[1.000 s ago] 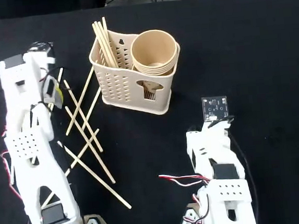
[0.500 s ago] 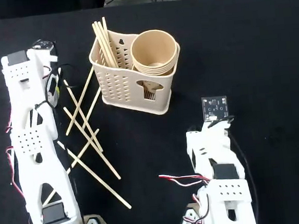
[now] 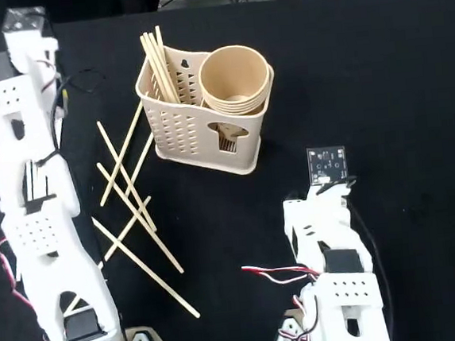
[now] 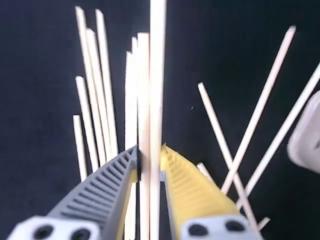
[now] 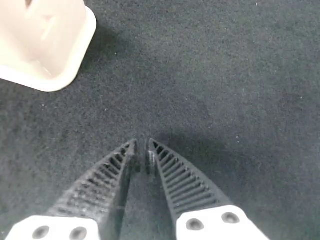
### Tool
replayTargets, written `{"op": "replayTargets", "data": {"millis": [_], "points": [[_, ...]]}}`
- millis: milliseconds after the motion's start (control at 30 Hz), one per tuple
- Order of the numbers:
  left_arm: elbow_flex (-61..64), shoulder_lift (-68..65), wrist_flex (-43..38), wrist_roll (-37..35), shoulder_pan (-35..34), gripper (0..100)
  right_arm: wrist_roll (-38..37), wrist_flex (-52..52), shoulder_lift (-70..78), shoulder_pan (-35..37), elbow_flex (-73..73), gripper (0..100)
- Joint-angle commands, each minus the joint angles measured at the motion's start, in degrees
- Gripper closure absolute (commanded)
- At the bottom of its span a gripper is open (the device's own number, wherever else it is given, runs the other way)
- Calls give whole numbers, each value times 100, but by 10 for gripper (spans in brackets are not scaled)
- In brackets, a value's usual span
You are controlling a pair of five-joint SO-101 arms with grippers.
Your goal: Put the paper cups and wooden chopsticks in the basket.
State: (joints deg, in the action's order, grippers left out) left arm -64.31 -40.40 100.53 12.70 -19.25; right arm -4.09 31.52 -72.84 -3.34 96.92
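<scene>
Black cloth covers the table (image 3: 379, 85). Left gripper (image 4: 150, 160) pinches two chopsticks (image 4: 157, 75), probably to carry them to the basket (image 3: 200, 133). Right gripper (image 5: 141, 150) rests squeezed together, holding nothing.

Stacked tan paper cups (image 3: 235, 78) stood upright in a beige perforated plastic basket (image 3: 184, 134), beside leaning pale wooden chopsticks (image 3: 158, 65). Loose chopsticks (image 3: 125, 173) lay crossed on the worktop (image 3: 379, 85); the left gripper (image 4: 150, 152) pinched two chopsticks.

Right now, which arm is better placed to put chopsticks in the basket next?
Left. The left hand is clamped on chopsticks, ready to carry to the basket. The right hand is shut on nothing, over bare cloth, away from the loose chopsticks.
</scene>
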Motion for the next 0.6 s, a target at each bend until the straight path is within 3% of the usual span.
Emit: {"op": "replayTargets", "data": {"millis": [0, 267, 567], "points": [[-303, 993, 44, -396, -22, 971, -35, -62, -84, 53, -22, 956], [-48, 2084, 44, -993, -4, 971, -35, -62, -84, 62, -22, 956], [3319, 4703, -79, -1090, 409, 971, -35, -62, -84, 70, -22, 956]]}}
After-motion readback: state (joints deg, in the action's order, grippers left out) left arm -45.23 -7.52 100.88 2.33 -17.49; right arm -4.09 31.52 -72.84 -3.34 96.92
